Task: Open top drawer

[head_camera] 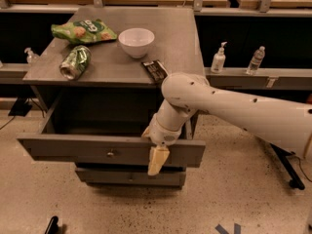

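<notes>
And there was the white arm (pixel 243 108), reaching in from the right of the counter (pixel 180 38), bent hard at the elbow just past the counter's front right corner. The forearm dropped steeply down and to the left, and the pincer (pixel 156 165) hung tip-down below the counter's front edge. It lay across the face of the top drawer (pixel 73 150), right of the drawer's one small round knob (pixel 110 154). Spread or pressed together? Spread.

The count on the counter:
- one white bowl (pixel 136 41)
- one green can (pixel 74 62) lying on its side
- one green snack bag (pixel 83 31)
- one dark packet (pixel 155 71) at the front edge

Right of the counter stood two bottles, a pump bottle (pixel 219 58) and a clear bottle (pixel 255 60).

The top drawer sat directly under the counter top, pulled well out towards the camera with its dark inside showing. Its long axis ran left to right along the counter's front, and its flat face pointed at the camera. Beneath it, one narrower drawer front (pixel 130 177) showed, closed.
</notes>
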Available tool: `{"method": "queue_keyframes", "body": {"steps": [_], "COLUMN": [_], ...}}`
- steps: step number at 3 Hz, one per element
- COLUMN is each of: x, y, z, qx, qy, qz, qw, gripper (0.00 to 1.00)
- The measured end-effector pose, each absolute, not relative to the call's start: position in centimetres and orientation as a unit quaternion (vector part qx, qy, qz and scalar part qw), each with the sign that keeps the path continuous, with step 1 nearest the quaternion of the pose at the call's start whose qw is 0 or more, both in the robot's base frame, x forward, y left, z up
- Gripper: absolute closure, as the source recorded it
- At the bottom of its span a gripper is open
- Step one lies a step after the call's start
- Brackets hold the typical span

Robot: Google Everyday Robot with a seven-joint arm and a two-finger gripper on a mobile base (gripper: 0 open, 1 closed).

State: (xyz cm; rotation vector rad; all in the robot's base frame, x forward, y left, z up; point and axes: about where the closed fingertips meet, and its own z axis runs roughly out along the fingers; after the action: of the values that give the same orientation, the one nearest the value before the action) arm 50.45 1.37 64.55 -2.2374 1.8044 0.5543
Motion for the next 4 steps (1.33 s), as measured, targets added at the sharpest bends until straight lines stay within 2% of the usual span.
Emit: {"method": "queue_keyframes", "body": {"steps": [1, 3, 4], "x": [50.5, 44.4, 40.6], "y": [1.4, 1.7, 1.8], "z": [64.6, 65.4, 67.0], "qx": [-0.76, -0.761, -0.755], "qy": [0.613, 0.598, 0.602], "qz": [0.188, 0.229, 0.239], "qw": [0.107, 0.101, 0.102], "gripper": [0.3, 0.23, 0.23]}}
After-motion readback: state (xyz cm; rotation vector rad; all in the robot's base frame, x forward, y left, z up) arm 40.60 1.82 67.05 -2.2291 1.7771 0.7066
